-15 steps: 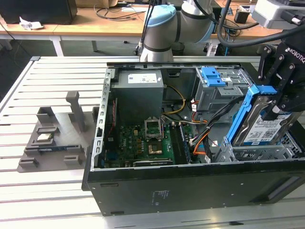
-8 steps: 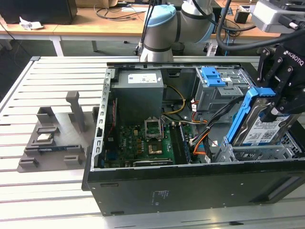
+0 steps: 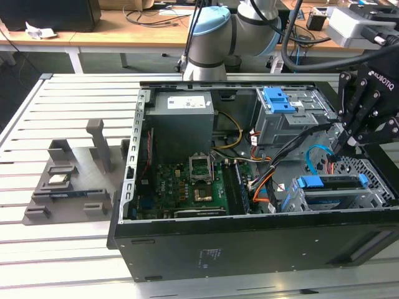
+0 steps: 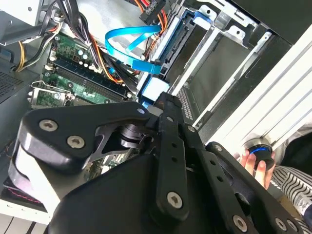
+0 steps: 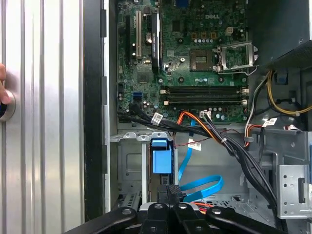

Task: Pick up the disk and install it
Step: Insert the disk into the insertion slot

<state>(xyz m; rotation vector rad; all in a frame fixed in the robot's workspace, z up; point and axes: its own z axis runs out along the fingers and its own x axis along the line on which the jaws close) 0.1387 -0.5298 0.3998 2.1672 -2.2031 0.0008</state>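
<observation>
- the gripper (image 3: 340, 147) hangs over the near corner of the open case (image 3: 249, 249), on the exterior view's right.
- its fingers are drawn together to a narrow tip, and nothing shows between them; in the first wrist view the gripper (image 5: 169, 191) ends just beside the disk's blue end.
- the disk (image 3: 330, 182) lies in the drive cage at that near corner, on the exterior view's right; its blue frame runs across the cage top, with silver metal under it.
- in the second wrist view the gripper (image 4: 162, 99) points at the blue end of the disk (image 4: 155, 89); whether they touch, i cannot tell.
- in the first wrist view the disk (image 5: 162, 159) shows as a blue tab in the cage slot.
- a blue cable (image 3: 317, 156) loops just beside the fingertips, between the cage and the board (image 3: 187, 187).
- the same cable (image 5: 202, 187) curls near the gripper in the first wrist view.
- the board lies flat in the case floor, with an open socket near its middle.
- a grey box (image 3: 184, 117) with a white label stands at the far side of the case.
- a second bay (image 3: 278, 99) with a blue latch sits at the far side, toward the exterior view's right.
- the case rests on a slatted table (image 3: 62, 93).
- a grey fixture (image 3: 68, 184) stands on the table at the exterior view's left, right beside the case, with a small chip (image 3: 58, 179) on it.
- a person's hand (image 4: 254, 163) rests on a blue-ringed button (image 4: 262, 151) at the table edge.
</observation>
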